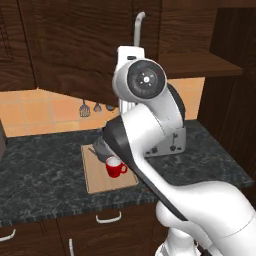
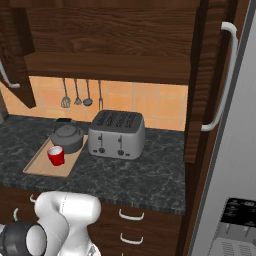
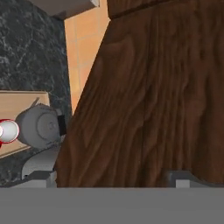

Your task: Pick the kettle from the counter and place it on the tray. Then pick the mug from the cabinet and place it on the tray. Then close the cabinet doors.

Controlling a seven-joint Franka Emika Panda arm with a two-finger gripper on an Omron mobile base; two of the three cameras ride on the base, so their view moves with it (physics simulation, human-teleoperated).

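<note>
The dark grey kettle [image 2: 66, 136] and the red mug [image 2: 56, 155] both stand on the light wood tray [image 2: 37, 167] on the black counter [image 2: 140, 170]. In the left base view my arm hides most of the kettle, while the mug [image 1: 116, 167] and tray [image 1: 97, 182] show beside it. The cabinet [image 2: 110, 67] is open, its right door [image 2: 197, 75] and left door [image 2: 15, 50] swung out. My gripper [image 3: 111, 177] is open with nothing in it, its fingertips [image 3: 41, 177] close against a wood-grain door panel [image 3: 148, 96], high above the kettle [image 3: 39, 124] and mug [image 3: 6, 131].
A silver toaster [image 2: 116, 134] stands right of the tray. Utensils [image 2: 77, 92] hang on the orange tiled wall. A grey fridge [image 2: 235, 150] borders the counter on the right. The left door's silver bar handle [image 1: 139, 27] rises just behind my arm.
</note>
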